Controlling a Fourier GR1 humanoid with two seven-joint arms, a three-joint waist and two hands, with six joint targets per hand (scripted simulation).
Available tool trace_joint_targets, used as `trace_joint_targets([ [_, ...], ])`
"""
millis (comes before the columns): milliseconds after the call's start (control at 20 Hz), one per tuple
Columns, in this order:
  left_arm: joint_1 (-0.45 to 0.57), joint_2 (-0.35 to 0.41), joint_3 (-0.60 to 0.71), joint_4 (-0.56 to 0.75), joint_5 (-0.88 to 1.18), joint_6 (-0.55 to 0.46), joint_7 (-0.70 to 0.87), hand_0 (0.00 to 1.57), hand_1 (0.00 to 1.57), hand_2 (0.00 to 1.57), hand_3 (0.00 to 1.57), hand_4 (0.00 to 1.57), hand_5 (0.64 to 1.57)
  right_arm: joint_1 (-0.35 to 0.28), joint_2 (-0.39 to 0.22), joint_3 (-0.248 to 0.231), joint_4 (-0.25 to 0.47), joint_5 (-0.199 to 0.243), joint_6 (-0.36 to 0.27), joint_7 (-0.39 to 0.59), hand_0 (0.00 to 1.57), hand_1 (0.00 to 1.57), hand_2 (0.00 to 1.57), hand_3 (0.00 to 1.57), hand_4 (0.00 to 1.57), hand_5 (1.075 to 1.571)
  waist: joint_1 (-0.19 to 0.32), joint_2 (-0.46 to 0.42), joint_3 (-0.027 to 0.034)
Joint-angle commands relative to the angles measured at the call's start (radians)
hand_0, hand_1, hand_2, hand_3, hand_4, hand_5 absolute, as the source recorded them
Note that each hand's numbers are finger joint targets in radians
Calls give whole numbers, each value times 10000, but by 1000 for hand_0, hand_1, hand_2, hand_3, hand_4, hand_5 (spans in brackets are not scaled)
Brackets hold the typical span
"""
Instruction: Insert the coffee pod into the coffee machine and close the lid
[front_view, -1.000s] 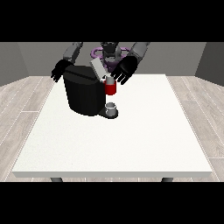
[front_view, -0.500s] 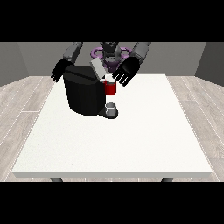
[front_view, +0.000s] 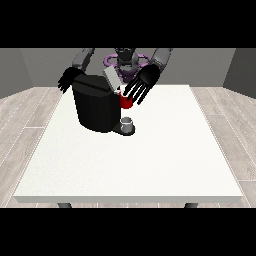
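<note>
Front view: we see the machine (front_view: 97, 107) upper left of centre on the tabletop (front_view: 150, 160), lid (front_view: 111, 78) raised. Hand at view's right (front_view: 144, 84) hovers by a red thing at the machine (front_view: 125, 101), fingers spread, holding nothing. Hand at view's left (front_view: 68, 80) behind machine, fingers relaxed. Grey thing (front_view: 127, 121) at base; can't tell if it's the pod. Risk: hand knocks the lid askew w/o closing it.

The coffee machine (front_view: 97, 107) hides part of the hand at the view's left (front_view: 66, 80). The hand at the view's right (front_view: 142, 85) partly covers a red thing at the machine (front_view: 125, 102)
</note>
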Motion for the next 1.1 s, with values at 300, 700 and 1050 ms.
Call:
trace_joint_targets([
  [300,361,-209,-40,-273,-82,-365,0,0,0,0,0,0,1571,390,-37,-238,405,-307,181,-336,0,0,0,0,427,1571,517,-699,-10],
  [700,1618,-1129,280,-488,442,-262,169,0,0,0,0,0,1571,1664,5,-220,252,-433,321,-446,0,0,0,0,398,1571,901,-2145,-13],
  [1050,2680,-2223,2702,-243,3229,-196,-298,0,0,0,0,261,1571,2086,-422,-13,-295,-264,710,-399,0,0,0,0,357,1571,1538,-3303,-41],
])
